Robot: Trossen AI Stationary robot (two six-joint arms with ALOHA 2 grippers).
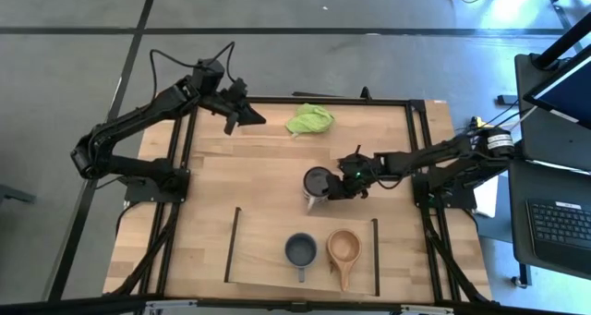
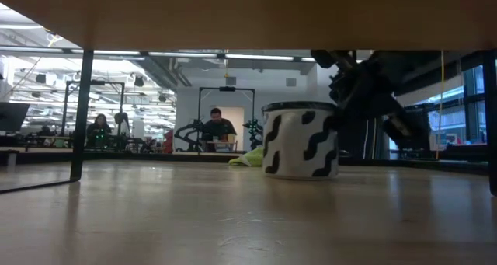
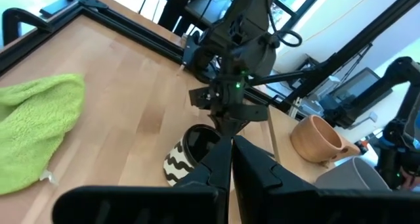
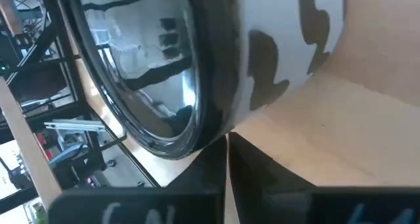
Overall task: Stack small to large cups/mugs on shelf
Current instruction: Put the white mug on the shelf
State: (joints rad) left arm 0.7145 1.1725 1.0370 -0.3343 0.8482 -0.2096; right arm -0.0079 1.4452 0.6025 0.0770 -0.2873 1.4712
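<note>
Wooden tabletop [image 1: 268, 181]: white wavy-patterned mug [image 1: 317, 186] unshelved beside right gripper [image 1: 346, 187], jaws clenched on mug; blue-grey mug [image 1: 299, 250], tan wooden cup [image 1: 343, 248] shelved, unstacked.

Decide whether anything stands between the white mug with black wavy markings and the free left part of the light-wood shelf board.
Nothing visible does. The white mug with black wavy markings stands behind the light-wood shelf board, with bare tabletop between. The right pincer, shut, is at its rim.

Wooden table [image 1: 268, 181], shelf [image 1: 263, 260], white mug [image 1: 317, 184], cloth [image 1: 310, 120]
</note>
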